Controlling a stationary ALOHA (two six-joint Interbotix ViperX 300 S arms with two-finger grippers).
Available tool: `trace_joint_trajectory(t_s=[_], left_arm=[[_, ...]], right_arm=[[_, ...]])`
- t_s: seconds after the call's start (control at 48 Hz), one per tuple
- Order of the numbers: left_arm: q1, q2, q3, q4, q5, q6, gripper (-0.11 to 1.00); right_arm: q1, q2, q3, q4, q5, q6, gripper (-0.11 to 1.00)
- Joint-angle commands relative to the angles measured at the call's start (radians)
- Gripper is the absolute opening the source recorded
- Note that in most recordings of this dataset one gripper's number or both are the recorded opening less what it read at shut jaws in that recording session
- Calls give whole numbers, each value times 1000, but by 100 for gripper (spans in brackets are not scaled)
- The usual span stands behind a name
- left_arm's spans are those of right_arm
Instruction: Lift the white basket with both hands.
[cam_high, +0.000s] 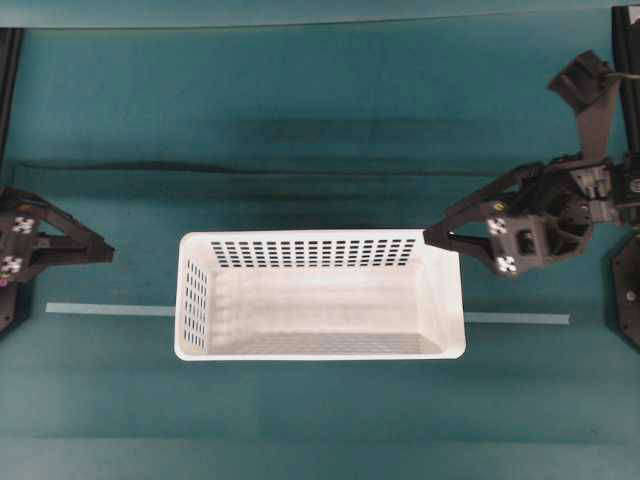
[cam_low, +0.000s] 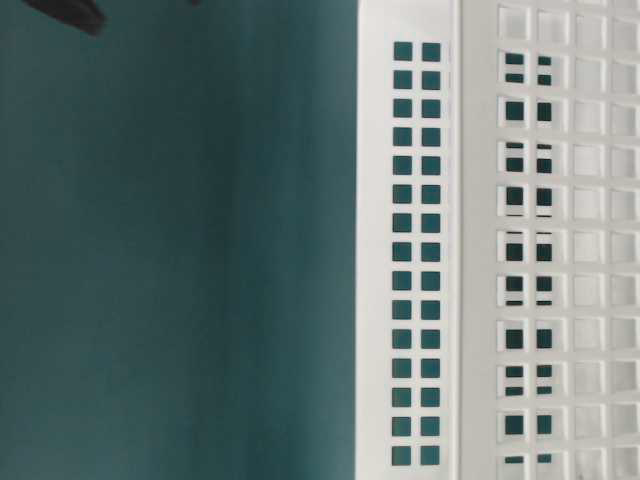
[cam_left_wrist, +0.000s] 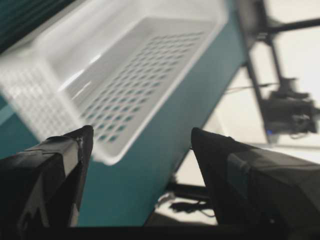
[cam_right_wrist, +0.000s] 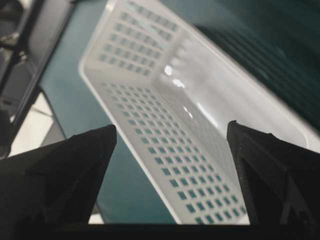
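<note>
A teal counter (cam_high: 320, 120) fills the scene, crossed by a pale tape strip (cam_high: 110, 309). The white basket (cam_high: 318, 296) sits at its middle over the strip, empty. The right gripper (cam_high: 432, 239) hovers by the basket's far right corner, jaws apart. The left gripper (cam_high: 105, 254) waits well apart from the basket's left end, jaws also spread.

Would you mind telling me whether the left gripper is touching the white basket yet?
Apart. The overhead view shows bare teal table between the left gripper and the white basket; its jaws stand open.
</note>
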Motion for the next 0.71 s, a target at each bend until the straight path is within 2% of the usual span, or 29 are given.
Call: trace_joint_trajectory(t_s=[0.0,0.083,0.25,0.396,0.562,0.688], left_arm=[[0,-6,-15,3,-40,46,83],[0,-11,-15,3,-52,95,83],[0,-20,-21,3,-60,242,83],[0,-43,-25,2,-97,356,83],[-5,-75,-29,3,-163,489,83],[-8,-84,-29,3,-199,650,83]], right_arm=[[0,-17,0,-3,-43,-51,95],[2,-38,9,-5,-74,-114,95],[2,-97,25,-5,-167,-281,95],[2,-153,43,-5,-239,-400,95],[2,-221,58,-5,-259,-479,95],[2,-250,63,-5,-258,-511,95]])
